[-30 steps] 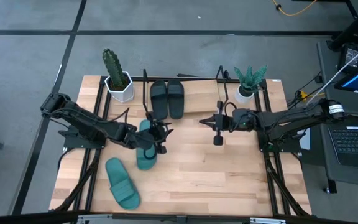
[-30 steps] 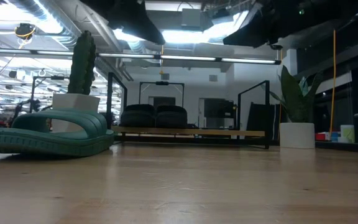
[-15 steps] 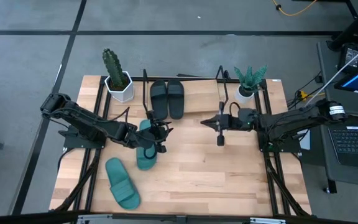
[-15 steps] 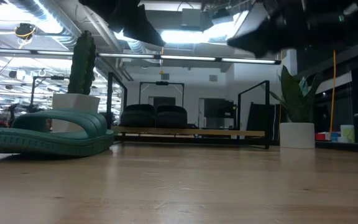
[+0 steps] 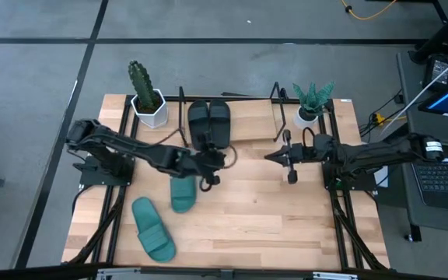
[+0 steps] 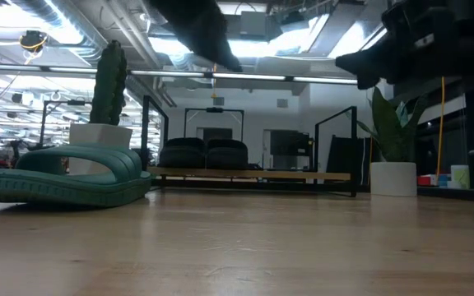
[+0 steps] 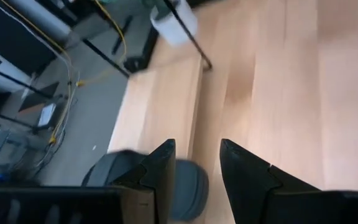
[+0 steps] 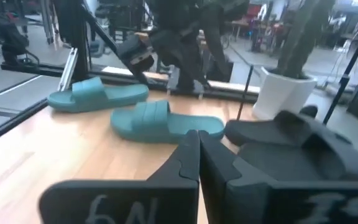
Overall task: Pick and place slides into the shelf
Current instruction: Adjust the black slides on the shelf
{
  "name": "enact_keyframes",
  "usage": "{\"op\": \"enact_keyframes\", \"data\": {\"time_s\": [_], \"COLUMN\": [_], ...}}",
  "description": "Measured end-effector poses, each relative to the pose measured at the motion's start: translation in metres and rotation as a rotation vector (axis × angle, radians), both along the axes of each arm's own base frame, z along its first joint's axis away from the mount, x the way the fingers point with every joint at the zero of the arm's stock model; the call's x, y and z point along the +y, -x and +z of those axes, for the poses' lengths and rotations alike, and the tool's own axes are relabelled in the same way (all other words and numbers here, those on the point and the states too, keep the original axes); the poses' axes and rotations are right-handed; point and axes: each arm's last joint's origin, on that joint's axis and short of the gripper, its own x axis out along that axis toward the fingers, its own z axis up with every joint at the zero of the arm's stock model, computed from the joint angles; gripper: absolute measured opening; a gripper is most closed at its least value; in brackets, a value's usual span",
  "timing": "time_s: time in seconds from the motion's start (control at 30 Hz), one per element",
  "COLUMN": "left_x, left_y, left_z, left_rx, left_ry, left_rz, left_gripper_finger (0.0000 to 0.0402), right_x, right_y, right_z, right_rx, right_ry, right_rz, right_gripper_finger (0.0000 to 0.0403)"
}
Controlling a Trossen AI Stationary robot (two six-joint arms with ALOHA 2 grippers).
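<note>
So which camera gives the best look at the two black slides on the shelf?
The high view: both black slides lie side by side on the shelf, whole except where the left gripper overlaps their near ends. The low view shows them far off and edge-on, the right wrist view only part, the left wrist view a blurred edge.

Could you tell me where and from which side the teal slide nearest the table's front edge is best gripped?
Probably by a side edge of the sole behind the strap, coming from straight above. The teal slide lies flat, sole down and slanted on the table, clear of the other teal slide, so both long edges look open.
</note>
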Motion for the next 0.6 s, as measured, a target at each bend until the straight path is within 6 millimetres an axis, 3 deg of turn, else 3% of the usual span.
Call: {"op": "enact_keyframes", "data": {"time_s": [0.17, 0.33, 0.6], "left_x": [0.0, -0.001, 0.0], "left_y": [-0.014, -0.021, -0.02], "left_z": [-0.015, -0.031, -0.062], "left_rx": [0.183, 0.257, 0.395], "left_ry": [-0.047, -0.039, -0.09], "left_rz": [0.074, 0.146, 0.21], "left_gripper_finger": [0.0119, 0.0119, 0.0119], "right_x": [-0.002, -0.002, -0.002], "right_y": [0.005, 0.008, 0.008], "right_z": [-0.008, -0.015, -0.019], "right_rx": [0.035, 0.058, 0.102], "right_ry": [-0.021, -0.027, -0.057], "right_rz": [-0.011, -0.012, -0.016], "right_gripper_finger": [0.0002, 0.0004, 0.0004]}}
